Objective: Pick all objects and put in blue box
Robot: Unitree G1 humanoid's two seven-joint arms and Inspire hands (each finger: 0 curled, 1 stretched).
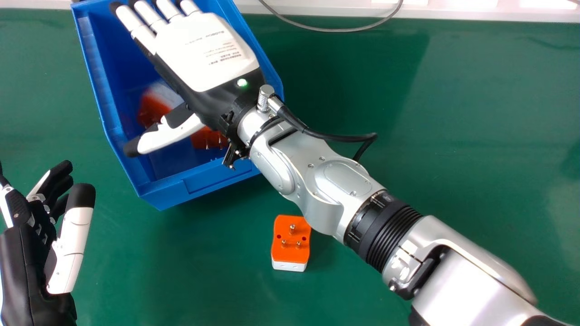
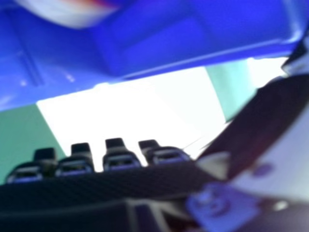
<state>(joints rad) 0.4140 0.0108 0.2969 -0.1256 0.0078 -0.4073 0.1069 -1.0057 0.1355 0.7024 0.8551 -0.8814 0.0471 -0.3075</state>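
At the upper left, the robot's white-and-black right hand (image 1: pixel 204 54) is spread palm-down, fingers straight and thumb out, above an open blue plastic box (image 1: pixel 167 192). Inside lie orange-red objects (image 1: pixel 152 108) (blurred, partly covered). An orange-and-white plug adapter with metal pins (image 1: pixel 291 235) sits on the green tabletop (image 1: pixel 181 271), lower centre. The black-and-white left hand (image 1: pixel 22 271), relaxed, is at lower left.

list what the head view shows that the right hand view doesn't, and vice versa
Head view: the orange and white plug lying outside the box, the left hand, the silver forearm and a thin grey cable.
Right hand view: the dark underside of the right hand.
Both: blue box, right hand, green table.
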